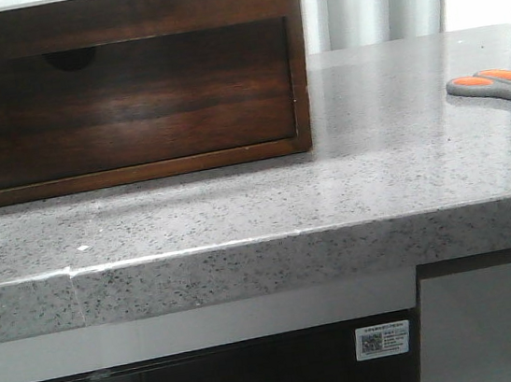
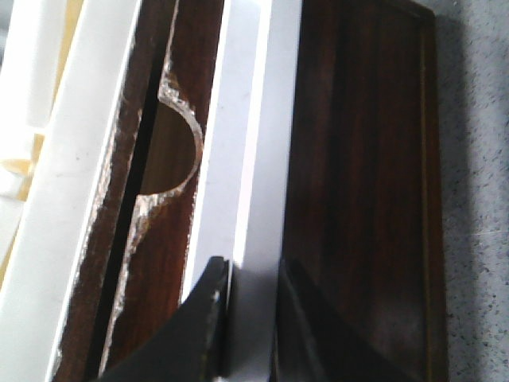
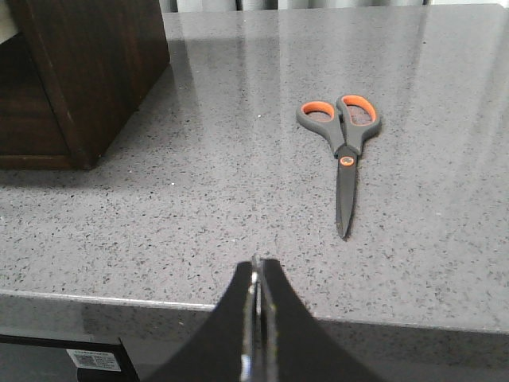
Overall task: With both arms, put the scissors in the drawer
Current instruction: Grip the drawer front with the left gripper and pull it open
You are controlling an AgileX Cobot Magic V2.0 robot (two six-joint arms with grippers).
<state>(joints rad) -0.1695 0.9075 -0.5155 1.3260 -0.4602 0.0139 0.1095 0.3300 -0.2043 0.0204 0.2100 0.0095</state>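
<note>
Beside cabinet [image 1: 119, 86], scissors [image 1: 496, 86] on countertop [image 1: 266, 199]

1. The left gripper [image 2: 248, 318] shows two black fingers [image 2: 195, 330] that taper from a broad base to narrow tips.
2. Their surfaces are glossy, and the inner edge of one finger carries a thin pale highlight.
3. The right gripper [image 3: 257, 274] is likewise black, with two smooth curved fingers [image 3: 274, 318] widening toward the base.
4. A thin silvery line runs along the seam between the right fingers.
5. No cables, screws or markings are discernible on either gripper.
</note>
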